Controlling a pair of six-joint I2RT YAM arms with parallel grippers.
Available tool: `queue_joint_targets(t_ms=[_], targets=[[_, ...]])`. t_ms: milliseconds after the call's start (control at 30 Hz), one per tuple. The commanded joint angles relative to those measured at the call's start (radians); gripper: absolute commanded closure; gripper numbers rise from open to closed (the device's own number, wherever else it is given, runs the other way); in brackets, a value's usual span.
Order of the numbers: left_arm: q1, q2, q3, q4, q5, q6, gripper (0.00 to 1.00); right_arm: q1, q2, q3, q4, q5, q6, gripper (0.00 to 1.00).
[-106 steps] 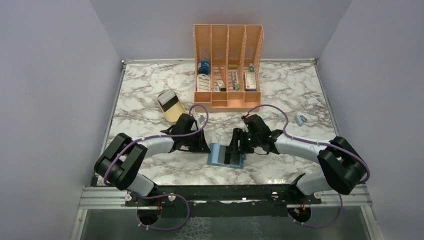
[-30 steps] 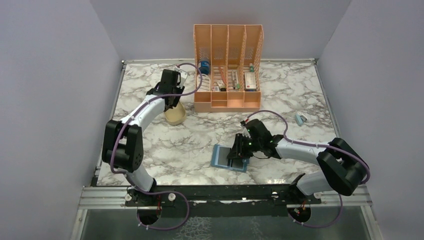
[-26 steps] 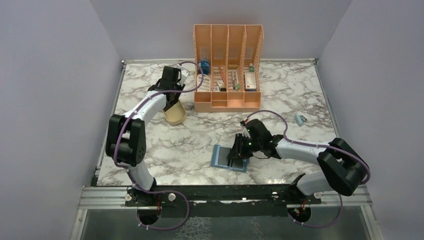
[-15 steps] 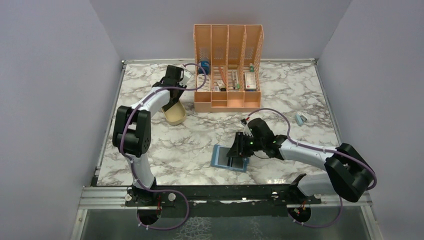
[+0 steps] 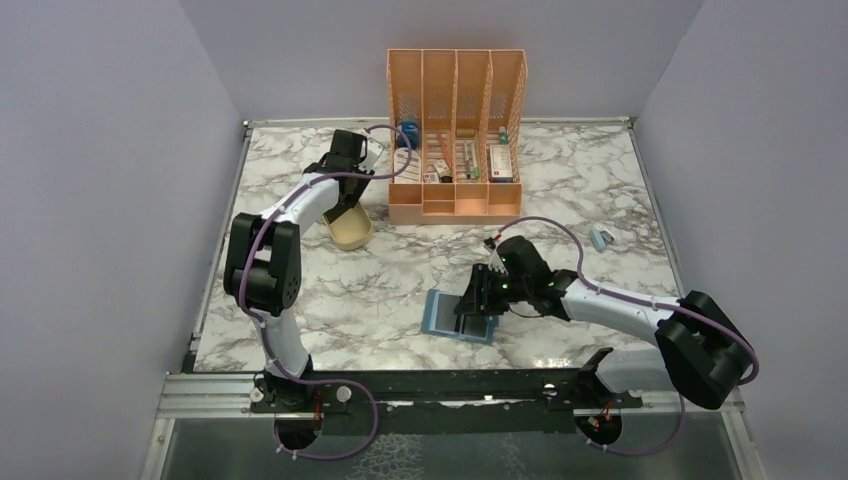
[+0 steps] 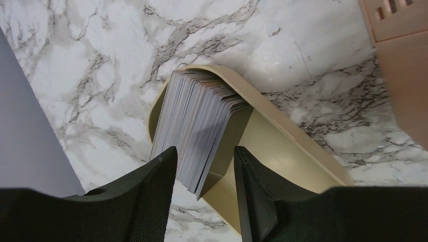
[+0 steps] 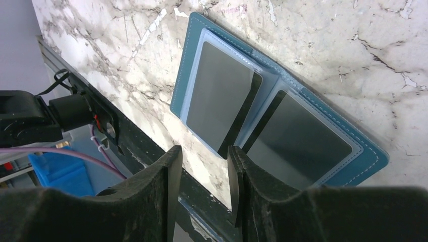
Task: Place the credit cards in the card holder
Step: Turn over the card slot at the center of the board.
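From above, the left gripper [image 5: 342,203] hangs over the tray [image 5: 354,237], the right gripper [image 5: 470,305] over the card holder [image 5: 438,316]. Left wrist: spread jaws above packed cards [image 6: 194,126]; several might lift together. Right wrist: jaws apart, empty; descending could shove the card holder.

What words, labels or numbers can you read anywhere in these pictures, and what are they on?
None can be read.
Packets in the orange organiser: printing too small and blurred.
Cards in the beige tray: no print shows.
Card holder: no print shows.
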Motion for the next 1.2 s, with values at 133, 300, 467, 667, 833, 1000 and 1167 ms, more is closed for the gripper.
queue_joint_targets(t_ms=[133,300,467,667,833,1000,1167], targets=[[0.006,-0.241,-0.031,-0.082,0.357,-0.313,0.53,0.009,0.021,0.056,-0.012,0.053,0.038,0.64],[0.003,-0.360,-0.195,-0.002,0.689,-0.574,0.55,0.018,0.080,0.063,0.006,0.058,0.047,0.65],[-0.063,-0.499,-0.478,0.207,0.806,-0.838,0.57,0.043,0.116,0.054,0.022,0.086,0.056,0.68],[-0.216,-0.605,-0.739,0.427,0.785,-1.085,0.57,0.053,0.171,0.033,0.056,0.121,0.033,0.76],[-0.302,-0.617,-0.885,0.630,0.774,-1.256,0.54,0.054,0.204,0.004,0.087,0.133,0.007,0.84],[-0.368,-0.566,-0.893,0.686,0.759,-1.279,0.53,0.053,0.197,-0.012,0.106,0.127,0.006,0.86],[-0.403,-0.511,-0.880,0.700,0.728,-1.284,0.53,0.054,0.195,-0.019,0.113,0.126,0.006,0.86]])
